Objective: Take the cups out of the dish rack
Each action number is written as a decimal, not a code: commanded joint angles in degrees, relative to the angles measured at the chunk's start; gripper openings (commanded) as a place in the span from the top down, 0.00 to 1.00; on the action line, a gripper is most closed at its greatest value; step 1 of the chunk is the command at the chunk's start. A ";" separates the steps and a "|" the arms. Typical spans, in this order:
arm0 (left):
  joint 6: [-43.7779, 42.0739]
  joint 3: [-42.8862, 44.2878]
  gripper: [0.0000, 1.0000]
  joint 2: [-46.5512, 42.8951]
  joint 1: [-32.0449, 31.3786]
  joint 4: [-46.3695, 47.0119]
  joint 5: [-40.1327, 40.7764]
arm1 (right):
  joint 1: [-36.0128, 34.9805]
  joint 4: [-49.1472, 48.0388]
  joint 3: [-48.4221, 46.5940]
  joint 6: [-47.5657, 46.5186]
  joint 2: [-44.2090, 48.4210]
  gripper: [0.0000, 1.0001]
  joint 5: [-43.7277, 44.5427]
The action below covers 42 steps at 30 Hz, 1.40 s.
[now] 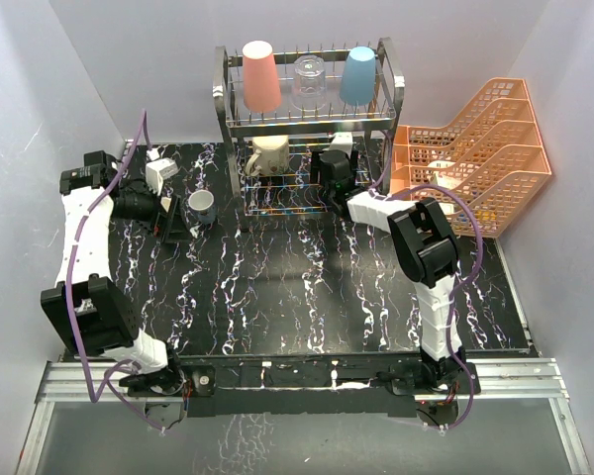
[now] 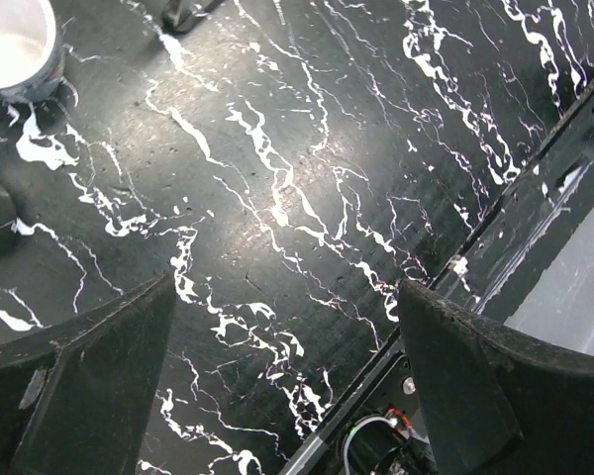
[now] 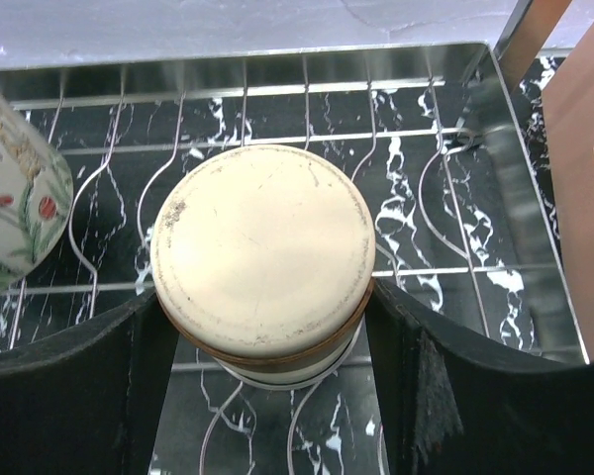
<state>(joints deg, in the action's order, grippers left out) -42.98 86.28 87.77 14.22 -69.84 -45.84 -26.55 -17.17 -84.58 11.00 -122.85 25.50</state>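
Observation:
The chrome dish rack [image 1: 391, 94] stands at the back. On its top tier a salmon-pink tumbler [image 1: 260, 76], a clear glass [image 1: 309, 82] and a light-blue tumbler [image 1: 358, 75] sit upside down. A cream mug [image 1: 268, 155] with a flower pattern [image 3: 10, 198] lies on the lower tier. My right gripper [image 1: 334, 168] reaches into that tier. Its fingers [image 3: 265, 292] press both sides of an upside-down cup with a cream base and brown band [image 3: 262, 247]. A small grey cup [image 1: 201, 206] stands on the table. My left gripper [image 1: 168, 216] is open just left of it, over bare table [image 2: 287, 366].
Orange lattice trays [image 1: 475, 148] stand stacked right of the rack, close to my right arm. The rack's wire floor [image 3: 426, 198] and its right wall [image 3: 520, 198] surround the gripped cup. The table's front edge rail runs well away from my left fingers.

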 commanded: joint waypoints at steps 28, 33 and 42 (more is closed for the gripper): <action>-10.97 -19.92 0.03 -23.69 -5.16 19.11 -8.99 | -13.32 -3.45 35.25 44.79 41.61 0.64 -24.42; -9.50 -24.40 0.04 -28.41 -13.91 26.53 -3.73 | -14.50 -8.28 36.60 60.28 41.61 0.65 -34.30; -7.41 -27.79 0.15 -34.59 -18.06 35.10 -2.32 | -18.77 -21.03 39.49 81.80 37.96 0.68 -43.66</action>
<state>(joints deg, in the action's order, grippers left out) -50.63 59.92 55.68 -3.25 -39.24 -47.11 -43.13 -25.89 -45.80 79.90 -83.79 -12.47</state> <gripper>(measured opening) 0.877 0.708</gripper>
